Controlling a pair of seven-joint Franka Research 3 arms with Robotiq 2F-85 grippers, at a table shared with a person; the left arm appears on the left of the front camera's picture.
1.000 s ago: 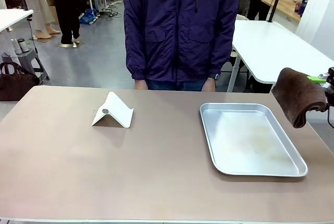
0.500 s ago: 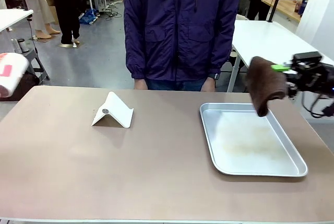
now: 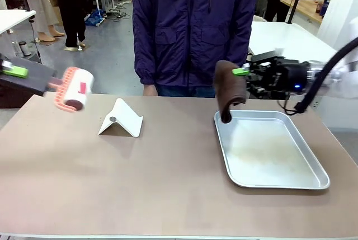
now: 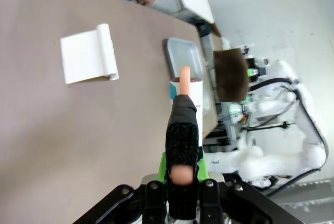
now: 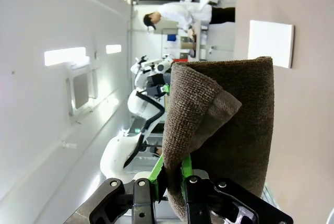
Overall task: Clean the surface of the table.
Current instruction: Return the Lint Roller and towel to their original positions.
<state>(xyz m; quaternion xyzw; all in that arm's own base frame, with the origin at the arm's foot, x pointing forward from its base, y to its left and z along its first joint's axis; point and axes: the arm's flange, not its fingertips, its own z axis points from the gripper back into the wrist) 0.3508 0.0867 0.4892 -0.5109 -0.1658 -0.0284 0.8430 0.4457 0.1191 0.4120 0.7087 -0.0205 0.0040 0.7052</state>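
Surface point(image 3: 168, 184), beige-brown and wide, lay between the camera and a person point(image 3: 193, 27) in a dark purple jacket who stood at its far edge. Taking the folded white stand point(image 3: 120, 118) as landmark: it sat on the far-left part of the surface, a small round dark spot on its near face.

Left of the stand and above the surface, the left gripper point(image 3: 49, 83) came in from the side, its jaws closed on the pink handle of a lint roller point(image 3: 72, 89). The roller's white drum with pink ends hung in the air just left of the stand and a little higher, clear of the top. In the left wrist view the left gripper point(image 4: 181, 169) had the handle pinched between its fingers point(image 4: 181, 143), the roller point(image 4: 185, 85) pointing away from the camera, with the stand point(image 4: 87, 54) lying beyond it on the surface point(image 4: 62, 145).

Right of the stand, a silver tray point(image 3: 268, 181) rested on the surface, well apart from it. Over the tray's far-left corner hung a brown cloth point(image 3: 229, 92), draped downward, its lower tip close to the tray rim; whether it touched could not be told. The right gripper point(image 3: 246, 72), reaching in from the right, had its jaws closed on the cloth's upper edge. In the right wrist view the cloth point(image 5: 229, 130) rose folded from the right gripper point(image 5: 172, 174), and the stand point(image 5: 270, 44) showed beyond it.
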